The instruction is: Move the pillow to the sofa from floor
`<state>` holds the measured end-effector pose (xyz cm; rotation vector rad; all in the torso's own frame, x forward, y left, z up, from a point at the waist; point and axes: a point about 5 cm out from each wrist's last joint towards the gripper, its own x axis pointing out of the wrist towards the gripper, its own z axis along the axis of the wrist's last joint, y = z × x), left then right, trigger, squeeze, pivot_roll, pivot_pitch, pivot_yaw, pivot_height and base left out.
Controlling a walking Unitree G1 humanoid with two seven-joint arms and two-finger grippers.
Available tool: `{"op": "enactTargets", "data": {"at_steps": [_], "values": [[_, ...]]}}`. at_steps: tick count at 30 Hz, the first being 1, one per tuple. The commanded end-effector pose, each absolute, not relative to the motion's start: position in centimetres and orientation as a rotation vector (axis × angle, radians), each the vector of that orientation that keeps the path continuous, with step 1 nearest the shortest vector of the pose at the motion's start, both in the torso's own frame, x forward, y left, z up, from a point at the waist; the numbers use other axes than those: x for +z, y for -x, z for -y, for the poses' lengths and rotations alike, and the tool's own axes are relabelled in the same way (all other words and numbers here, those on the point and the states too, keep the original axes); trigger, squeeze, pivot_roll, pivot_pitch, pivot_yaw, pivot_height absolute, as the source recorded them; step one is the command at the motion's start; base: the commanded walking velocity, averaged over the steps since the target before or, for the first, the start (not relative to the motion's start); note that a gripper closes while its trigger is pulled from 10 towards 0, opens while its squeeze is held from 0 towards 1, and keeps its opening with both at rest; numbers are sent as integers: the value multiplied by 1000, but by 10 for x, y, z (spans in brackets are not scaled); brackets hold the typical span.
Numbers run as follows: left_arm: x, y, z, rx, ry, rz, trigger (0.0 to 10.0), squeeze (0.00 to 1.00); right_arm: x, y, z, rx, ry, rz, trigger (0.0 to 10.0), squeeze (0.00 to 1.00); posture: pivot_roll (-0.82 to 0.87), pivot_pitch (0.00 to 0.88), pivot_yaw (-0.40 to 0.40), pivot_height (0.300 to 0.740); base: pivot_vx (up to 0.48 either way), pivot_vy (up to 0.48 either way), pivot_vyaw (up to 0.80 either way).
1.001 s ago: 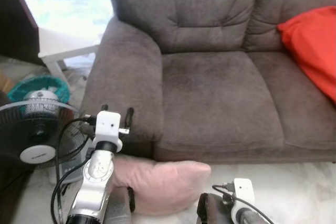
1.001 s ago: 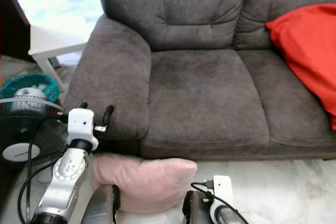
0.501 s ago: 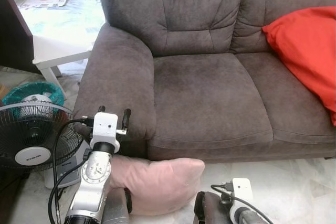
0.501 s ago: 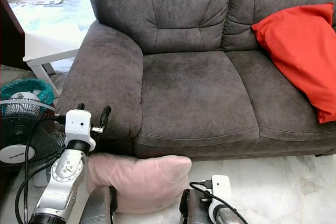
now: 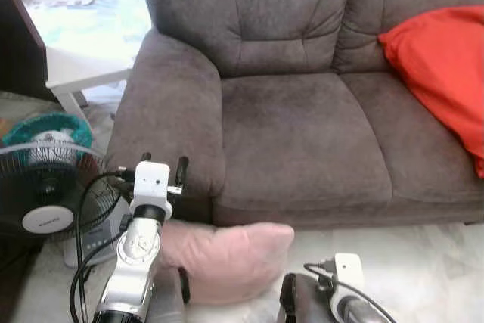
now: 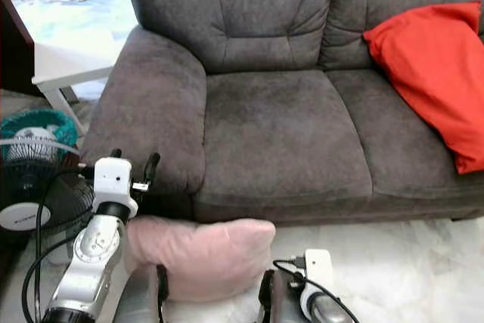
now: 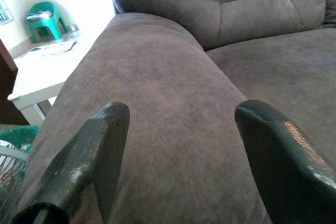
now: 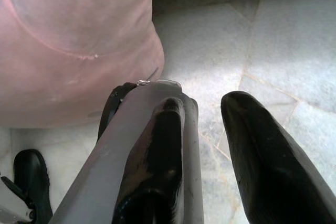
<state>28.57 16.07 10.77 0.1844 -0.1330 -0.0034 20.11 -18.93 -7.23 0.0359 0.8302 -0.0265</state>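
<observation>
**Soft pink pillow on the floor, sofa seat free above it**

The grey sofa (image 5: pixel 302 122) takes up most of the head views, its left seat cushion bare and its left armrest (image 5: pixel 170 107) bulging toward the robot. A red cushion (image 5: pixel 442 73) leans into the right-hand seat, well apart from the work.

The pink pillow (image 5: pixel 223 259) lies on the pale tiled floor (image 6: pixel 408 262), pushed up against the base of the sofa just below the armrest and the front edge of the seat. Nothing grips it. It looks plump and loosely filled, with a soft fabric cover and a faint seam line across its face in the right wrist view (image 8: pixel 73 40). By that look it should be light and should sag and fold wherever it is pinched (no fear of breakage, then, but a thin pinch of cover alone could slip out). The better hold is probably a deep bite over a corner or edge so that filling as well as fabric sits between the fingers; the free right-hand corner nearest the open floor seems the easiest to reach.

The left tool (image 5: pixel 160 168) is raised beside the armrest, its two black fingers (image 7: pixel 92 156) spread wide and holding nothing. The right tool (image 8: pixel 210 156) hangs low near the floor, just beside the pillow's right end; its fingers stand a little apart with nothing between them.

A standing fan (image 5: pixel 45 198) sits at the far left, beside a white worktop (image 5: pixel 79 73).
</observation>
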Motion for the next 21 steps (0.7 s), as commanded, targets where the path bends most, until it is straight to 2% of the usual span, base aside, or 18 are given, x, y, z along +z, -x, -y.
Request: {"op": "enactTargets", "data": {"at_steps": [1, 21], "values": [[106, -285, -161, 1, -186, 131, 10000, 0, -77, -192, 190, -28, -40, -867, 10000, 0, 194, 61, -62, 588, -296, 0, 0], [105, -286, -162, 7, -191, 119, 10000, 0, -77, -193, 189, -25, -43, -868, 10000, 0, 196, 61, -62, 588, 0, 0, 0]]}}
